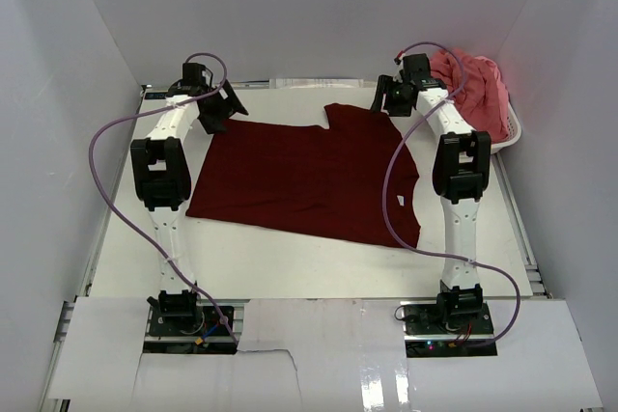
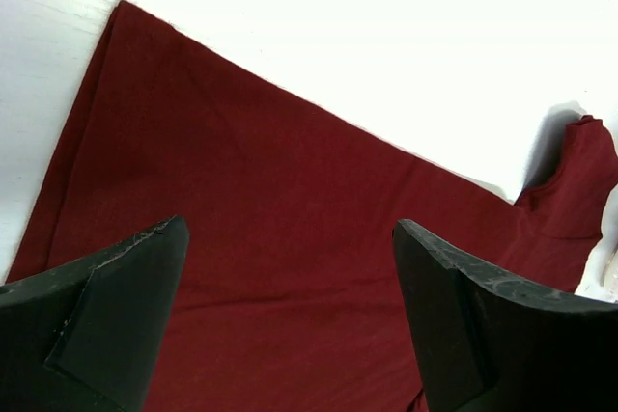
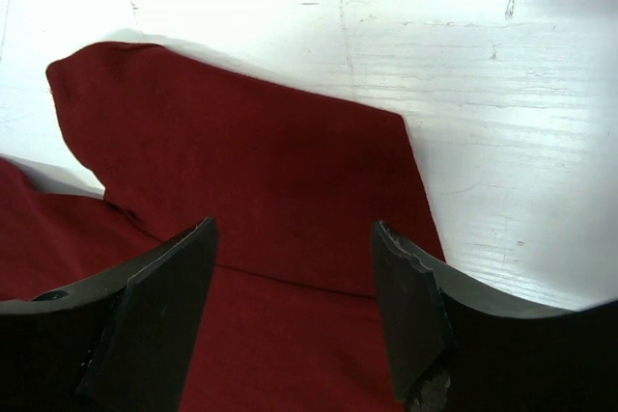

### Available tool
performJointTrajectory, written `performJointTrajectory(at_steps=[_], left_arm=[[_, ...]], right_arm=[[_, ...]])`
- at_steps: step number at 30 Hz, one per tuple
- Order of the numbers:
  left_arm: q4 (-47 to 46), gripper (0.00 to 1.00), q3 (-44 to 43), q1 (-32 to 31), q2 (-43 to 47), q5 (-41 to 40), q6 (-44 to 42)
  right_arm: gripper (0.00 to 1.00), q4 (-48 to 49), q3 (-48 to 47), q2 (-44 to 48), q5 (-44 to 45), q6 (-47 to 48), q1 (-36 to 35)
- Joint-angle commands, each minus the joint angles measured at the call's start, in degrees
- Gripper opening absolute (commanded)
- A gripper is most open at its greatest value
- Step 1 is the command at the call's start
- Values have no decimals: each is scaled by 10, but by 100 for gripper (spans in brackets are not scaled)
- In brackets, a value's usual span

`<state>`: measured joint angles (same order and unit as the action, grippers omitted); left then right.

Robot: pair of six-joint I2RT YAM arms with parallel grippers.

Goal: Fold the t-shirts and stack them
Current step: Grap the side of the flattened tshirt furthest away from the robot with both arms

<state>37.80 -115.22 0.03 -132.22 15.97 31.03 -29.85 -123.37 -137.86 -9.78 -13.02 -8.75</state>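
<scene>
The dark maroon t-shirt [image 1: 309, 180] lies spread flat on the white table. My left gripper [image 1: 220, 113] hovers open over its far left corner; the left wrist view shows the maroon cloth [image 2: 280, 238] between the spread fingers, nothing held. My right gripper [image 1: 383, 96] hovers open over the sleeve at the shirt's far right; the right wrist view shows the sleeve [image 3: 251, 171] under the spread fingers. The coral pink t-shirt [image 1: 473, 84] lies bunched in the white basket at the far right.
The white plastic basket [image 1: 509, 134] stands at the far right corner against the wall. White walls close in the table on three sides. Purple cables loop from both arms.
</scene>
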Motion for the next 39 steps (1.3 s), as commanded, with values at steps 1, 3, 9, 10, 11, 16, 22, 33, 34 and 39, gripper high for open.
performJointTrajectory(at_steps=[1,3,9,10,11,16,22,33,34,39], left_arm=[[-15,98,-15,-1,28,1,-14],[-17,98,-11,-1,28,-1,-16],[-21,98,6,-1,28,-1,-18],[-22,98,9,-1,30,-1,-19],[-23,98,11,-1,30,-1,-20],[-25,98,18,-1,38,-7,-26],[-26,98,25,-1,48,-16,-33],[-26,98,45,-1,54,-20,-33],[-26,98,45,-1,53,-20,-33],[-26,98,49,-2,58,-24,-35]], right_arm=[[70,30,2,1,-30,-8,3],[70,32,1,-8,-36,-10,10],[70,41,10,-28,-43,-8,15],[70,44,15,-29,-36,-7,15],[70,47,20,-29,-31,-4,15],[70,55,16,-41,-18,6,20],[70,58,15,-43,6,24,21],[31,68,44,-59,-66,23,15],[27,73,53,-54,-67,26,11],[8,90,78,-29,-59,46,6]])
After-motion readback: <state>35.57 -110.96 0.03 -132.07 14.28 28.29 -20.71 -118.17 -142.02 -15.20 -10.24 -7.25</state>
